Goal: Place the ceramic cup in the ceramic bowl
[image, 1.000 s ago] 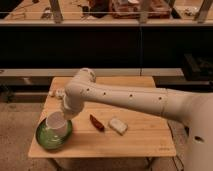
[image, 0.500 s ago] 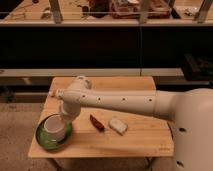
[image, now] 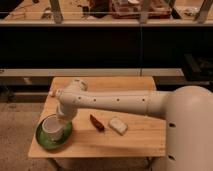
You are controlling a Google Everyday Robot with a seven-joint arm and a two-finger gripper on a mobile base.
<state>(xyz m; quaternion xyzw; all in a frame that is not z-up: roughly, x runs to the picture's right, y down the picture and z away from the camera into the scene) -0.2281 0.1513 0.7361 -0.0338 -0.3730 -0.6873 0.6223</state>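
Observation:
The off-white ceramic cup (image: 51,126) stands upright inside the wide green ceramic bowl (image: 44,141) at the front left of the wooden table (image: 140,140). My gripper (image: 62,119) is at the end of the white arm, which reaches in from the right. It sits right at the cup's upper right rim, and its tip is hidden between the wrist and the cup. I cannot tell whether it is touching or holding the cup.
A dark red oblong item (image: 97,123) and a pale flat piece (image: 118,125) lie on the table right of the bowl. A small white object (image: 52,93) sits at the back left. A dark counter and railing run behind the table.
The arm has swung lower and stretched flatter across the table. The cup has shifted slightly down and left, and sits lower in the bowl.

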